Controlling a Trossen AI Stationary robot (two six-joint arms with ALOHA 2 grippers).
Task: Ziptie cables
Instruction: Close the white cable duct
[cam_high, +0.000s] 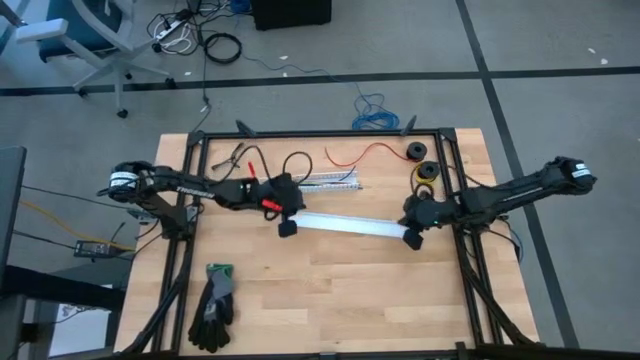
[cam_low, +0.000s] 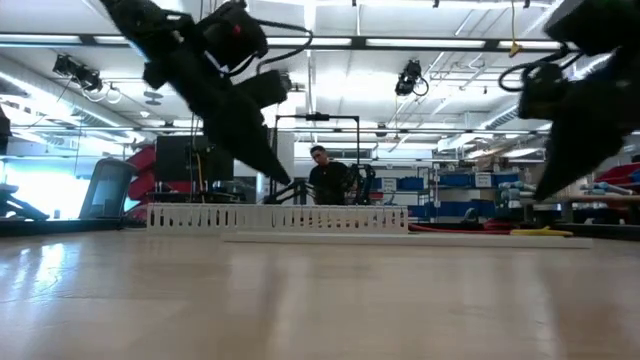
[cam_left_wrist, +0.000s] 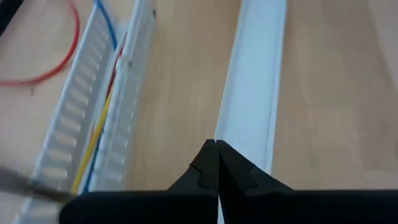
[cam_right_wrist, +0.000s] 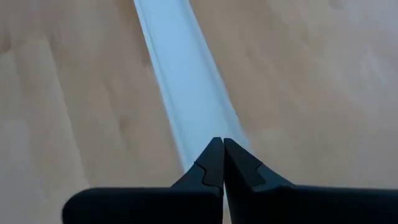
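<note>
Left end effector (cam_high: 288, 228) pinched fully shut, holding nothing, poised over the left end of the white channel cover (cam_high: 350, 225). Just beyond it, toward the far edge of the table (cam_high: 330, 300), the cables (cam_high: 325, 181): yellow, blue and other thin strands lying inside the slotted white channel (cam_high: 330, 183), long axis left to right, roughly parallel to the cover. Nearer to the left arm by a clear margin; a short reach away from the cover and toward the far edge, judging by the high view. Right end effector (cam_high: 412, 238) likewise closed tight and empty, over the cover's right end, farther from the bundle. No legible brand, label or writing anywhere; white lettering on the left arm too small to read.
</note>
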